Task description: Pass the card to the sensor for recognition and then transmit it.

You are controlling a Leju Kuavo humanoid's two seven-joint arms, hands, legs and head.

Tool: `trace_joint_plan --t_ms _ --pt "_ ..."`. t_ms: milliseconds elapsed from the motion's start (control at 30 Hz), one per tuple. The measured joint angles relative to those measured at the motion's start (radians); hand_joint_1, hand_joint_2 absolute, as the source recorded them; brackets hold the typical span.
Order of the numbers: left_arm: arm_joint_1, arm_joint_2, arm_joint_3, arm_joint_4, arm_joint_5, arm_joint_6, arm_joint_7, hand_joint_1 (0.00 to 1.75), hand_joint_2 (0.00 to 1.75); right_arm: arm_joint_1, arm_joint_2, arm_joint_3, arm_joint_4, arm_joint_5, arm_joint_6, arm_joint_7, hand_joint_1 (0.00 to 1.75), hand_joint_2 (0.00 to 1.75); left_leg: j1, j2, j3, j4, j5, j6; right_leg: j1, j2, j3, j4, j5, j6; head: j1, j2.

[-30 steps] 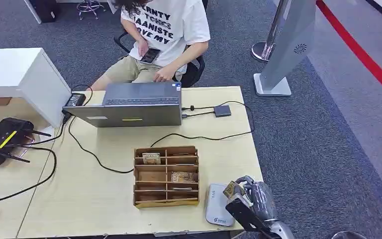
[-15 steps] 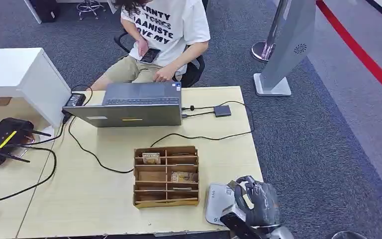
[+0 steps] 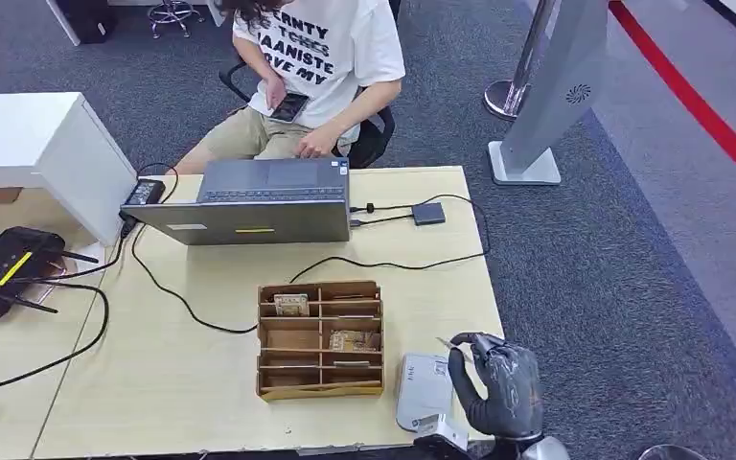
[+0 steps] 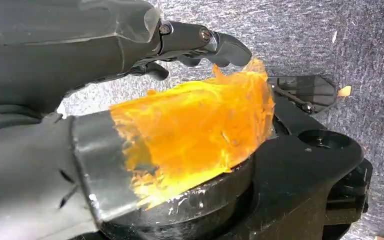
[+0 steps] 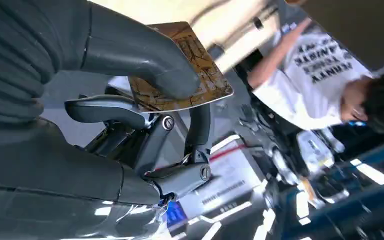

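Holding the brown patterned card (image 5: 190,70) over the flat grey-white sensor pad (image 3: 424,391), my right hand (image 3: 494,383) sits at the worktop's (image 3: 201,383) near right corner.
From the right wrist I see the thick thumb pressing the card against a dark finger, so it is pinched, the other fingers spread; in the head view the card shows as a thin edge just above the sensor, and I cannot tell whether they touch; the compartmented brown cardboard organiser (image 3: 320,338) stands just left of the sensor; my left hand (image 4: 130,100) hangs over grey carpet with orange film over the thumb, fingers loosely extended, gripping nothing; a person in a white printed shirt (image 3: 318,48) sits behind the grey laptop (image 3: 254,203).
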Motion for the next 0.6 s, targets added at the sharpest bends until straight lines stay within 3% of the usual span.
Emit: trace_joint_plan --t_ms 200,600 --pt "-0.001 0.000 -0.001 0.000 -0.032 -0.003 0.003 0.00 0.00 -0.032 0.062 -0.057 -0.051 0.118 0.000 -0.098 1.75 1.75 0.000 0.000 0.000 0.000 0.000 0.000 0.000 0.000 0.000 0.000 0.000 0.000 0.000 0.000" --pt "-0.004 0.005 -0.022 0.000 -0.065 -0.010 0.004 0.00 0.00 -0.178 0.106 -0.063 -0.061 0.232 0.000 -0.112 1.75 1.75 0.000 0.001 0.001 0.000 0.001 0.000 0.000 0.001 0.001 0.000 0.000 0.000 0.000 0.000"
